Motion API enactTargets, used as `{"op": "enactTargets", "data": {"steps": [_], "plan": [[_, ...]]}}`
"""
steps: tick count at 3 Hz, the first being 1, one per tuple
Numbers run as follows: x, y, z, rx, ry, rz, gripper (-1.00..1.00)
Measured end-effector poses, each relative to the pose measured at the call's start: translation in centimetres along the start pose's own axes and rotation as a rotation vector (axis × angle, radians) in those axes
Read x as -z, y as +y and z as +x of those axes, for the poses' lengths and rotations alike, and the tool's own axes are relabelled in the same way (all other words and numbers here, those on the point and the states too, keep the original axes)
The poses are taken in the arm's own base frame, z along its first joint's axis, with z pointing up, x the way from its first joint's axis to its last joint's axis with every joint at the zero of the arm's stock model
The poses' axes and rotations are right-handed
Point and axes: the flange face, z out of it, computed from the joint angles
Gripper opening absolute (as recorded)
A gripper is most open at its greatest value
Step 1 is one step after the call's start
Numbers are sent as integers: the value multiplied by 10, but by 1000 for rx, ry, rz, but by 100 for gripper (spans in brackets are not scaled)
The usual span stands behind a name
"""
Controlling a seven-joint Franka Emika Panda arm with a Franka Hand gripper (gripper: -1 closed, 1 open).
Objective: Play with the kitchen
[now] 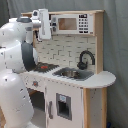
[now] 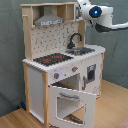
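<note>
We see the white and light-wood toy kitchen (image 2: 60, 75) standing upright on the floor, its windowed oven door (image 2: 72, 102) hanging open in front.

My arm (image 1: 15, 55) fills the left side of the first exterior view: glossy white rounded shells with dark grey bands at the joints. In the second exterior view, upper right, its white head (image 2: 95, 12) carries a black ring with a blue light.
</note>
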Motion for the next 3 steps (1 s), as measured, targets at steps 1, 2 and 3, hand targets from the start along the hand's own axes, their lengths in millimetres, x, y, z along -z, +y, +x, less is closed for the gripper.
{"op": "enactTargets", "data": {"steps": [1,2,3], "plan": [[-17,1,13,19,5,13,-100],[-23,1,30,35,28,37,-100],[-34,1,43,40,37,43,-100]]}}
